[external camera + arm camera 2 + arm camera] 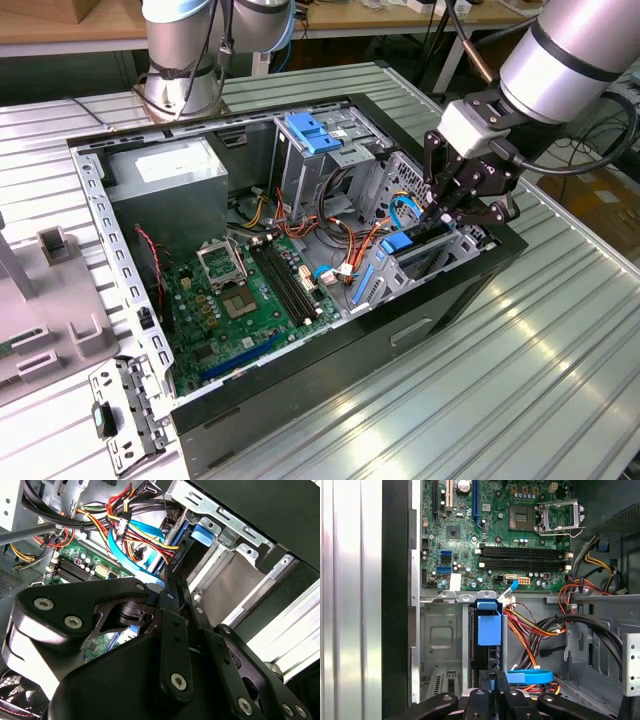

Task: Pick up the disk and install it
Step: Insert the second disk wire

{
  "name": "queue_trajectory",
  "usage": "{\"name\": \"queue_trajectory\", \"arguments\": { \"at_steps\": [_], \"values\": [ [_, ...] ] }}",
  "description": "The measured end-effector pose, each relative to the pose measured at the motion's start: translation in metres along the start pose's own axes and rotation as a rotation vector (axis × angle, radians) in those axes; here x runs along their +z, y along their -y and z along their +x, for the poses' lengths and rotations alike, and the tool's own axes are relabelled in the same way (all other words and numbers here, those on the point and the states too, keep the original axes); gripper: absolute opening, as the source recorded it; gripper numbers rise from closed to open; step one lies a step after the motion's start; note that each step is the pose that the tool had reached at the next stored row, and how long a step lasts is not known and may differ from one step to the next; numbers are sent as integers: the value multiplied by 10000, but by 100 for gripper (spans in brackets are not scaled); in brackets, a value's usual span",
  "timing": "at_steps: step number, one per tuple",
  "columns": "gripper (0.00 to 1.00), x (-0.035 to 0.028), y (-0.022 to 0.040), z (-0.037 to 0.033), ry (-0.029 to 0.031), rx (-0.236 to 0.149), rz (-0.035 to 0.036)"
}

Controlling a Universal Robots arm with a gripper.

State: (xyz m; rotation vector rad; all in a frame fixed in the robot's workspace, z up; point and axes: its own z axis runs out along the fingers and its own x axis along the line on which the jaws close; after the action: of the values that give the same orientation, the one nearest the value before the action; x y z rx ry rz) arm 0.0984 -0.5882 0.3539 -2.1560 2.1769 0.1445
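Inside the open black computer case, at the corner nearest the exterior view's right, the disk is seen standing on edge in a bare sheet-metal bay, with its blue plastic rail facing the first wrist view. The black, matte gripper is positioned directly over it, and the jaws are closed onto the thin top edge of the disk, as shown in both wrist views, where the bolted linkage plates meet at the dark edge. The green motherboard is laid flat beside the bay, with an empty square socket and long black slots. Bundled red, yellow and orange wires and a flat blue cable are draped close by. The case rests on a ribbed aluminium table.
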Motion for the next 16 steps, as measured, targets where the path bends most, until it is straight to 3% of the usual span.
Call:
{"name": "queue_trajectory", "arguments": {
  "at_steps": [13,14,16],
  "values": [
    [16,21,0,12,10,1,1],
    [16,21,1,13,17,0,0],
    [16,23,2,11,85,-2,-1]
  ]
}}
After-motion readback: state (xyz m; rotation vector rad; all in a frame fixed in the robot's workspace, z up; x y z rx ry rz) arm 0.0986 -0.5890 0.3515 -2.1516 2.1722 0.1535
